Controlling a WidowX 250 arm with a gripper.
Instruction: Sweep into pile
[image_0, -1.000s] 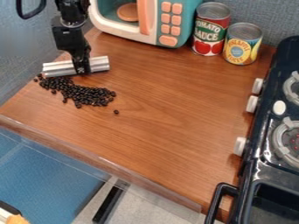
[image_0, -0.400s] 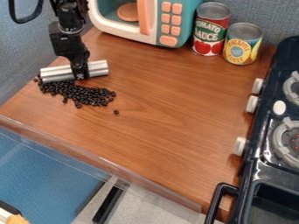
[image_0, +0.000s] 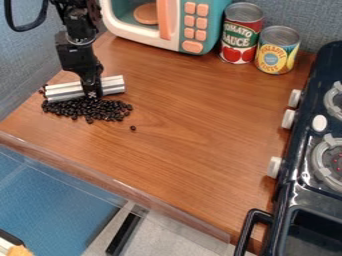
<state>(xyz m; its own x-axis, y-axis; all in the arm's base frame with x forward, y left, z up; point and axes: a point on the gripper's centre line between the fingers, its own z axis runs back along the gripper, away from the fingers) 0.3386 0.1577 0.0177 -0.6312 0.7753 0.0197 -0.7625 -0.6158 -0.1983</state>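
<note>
Your gripper (image_0: 92, 95) is at the upper left of the desk (image_0: 187, 130), fingers closed around the middle of a ribbed silver metal bar (image_0: 113, 85). The bar lies crosswise, just behind a heap of black beans (image_0: 100, 111) and against its back edge. Most beans sit together in one uneven, elongated band, so the pile looks partly made. Left for you: one stray bean (image_0: 133, 128) lies apart, off the heap's right end toward the front, and a few dark specks, probably beans, show by the bar's left end. A straight push forward might miss the stray; it likely needs a separate pass from the right.

Behind stand a teal and white toy microwave (image_0: 190, 25), a red-labelled can (image_0: 241, 35) and a yellow-and-blue can (image_0: 277, 50). A black toy stove (image_0: 297, 192) lines the right side. Nothing stands between bar and beans.
</note>
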